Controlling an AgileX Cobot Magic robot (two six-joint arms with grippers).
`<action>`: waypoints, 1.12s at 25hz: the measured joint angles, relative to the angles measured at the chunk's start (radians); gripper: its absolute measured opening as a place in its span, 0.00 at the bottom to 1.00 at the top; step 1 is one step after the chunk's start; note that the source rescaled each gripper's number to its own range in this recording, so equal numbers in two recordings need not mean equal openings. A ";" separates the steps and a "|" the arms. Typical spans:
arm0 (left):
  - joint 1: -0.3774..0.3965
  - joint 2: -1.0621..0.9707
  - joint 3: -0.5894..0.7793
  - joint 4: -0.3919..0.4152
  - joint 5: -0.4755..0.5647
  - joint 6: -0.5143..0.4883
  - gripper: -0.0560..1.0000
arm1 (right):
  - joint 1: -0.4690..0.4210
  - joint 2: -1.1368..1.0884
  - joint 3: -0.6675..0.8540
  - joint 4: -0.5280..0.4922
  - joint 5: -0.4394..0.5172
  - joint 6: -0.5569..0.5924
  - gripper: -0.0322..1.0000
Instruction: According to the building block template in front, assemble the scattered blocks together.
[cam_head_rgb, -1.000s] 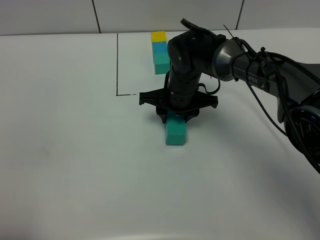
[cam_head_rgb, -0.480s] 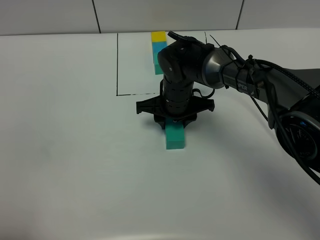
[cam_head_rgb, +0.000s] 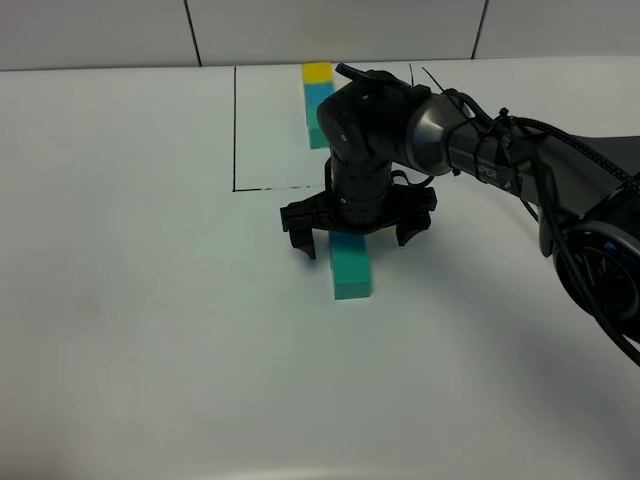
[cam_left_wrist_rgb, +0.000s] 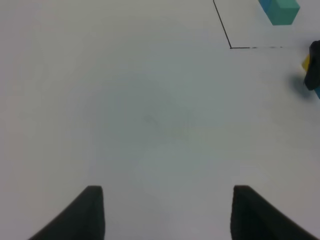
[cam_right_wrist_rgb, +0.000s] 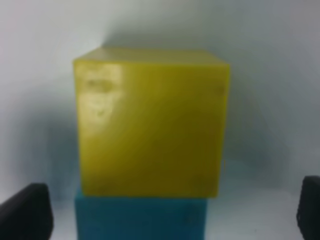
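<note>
Right end effector (cam_head_rgb: 358, 243) is hovering with fingers spread wide over the loose row on the table (cam_head_rgb: 140, 300): yellow cube (cam_right_wrist_rgb: 150, 122) touching blue cube (cam_right_wrist_rgb: 140, 220), teal-green cube (cam_head_rgb: 351, 268) at the near end. Template (cam_head_rgb: 320, 105) is lying beyond, inside the black frame line (cam_head_rgb: 234, 130). Left end effector (cam_left_wrist_rgb: 167, 212) is holding nothing, fingers apart.

Right claw (cam_head_rgb: 358, 236) points straight down, jaws spread wide; left claw (cam_left_wrist_rgb: 165, 212) parted.

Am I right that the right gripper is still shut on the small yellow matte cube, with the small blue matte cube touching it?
Not quite: the right gripper is open, its fingertips clear of the yellow cube, as the right wrist view shows. The blue cube does touch it.
</note>
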 joint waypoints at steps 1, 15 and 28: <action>0.000 0.000 0.000 0.000 0.000 0.000 0.25 | 0.000 -0.014 0.000 0.000 0.000 -0.014 1.00; 0.000 0.000 0.000 0.000 0.000 0.000 0.25 | -0.196 -0.217 0.055 0.140 0.074 -0.291 0.96; 0.000 0.000 0.000 0.000 0.000 0.000 0.25 | -0.475 -0.649 0.626 0.143 -0.162 -0.377 0.92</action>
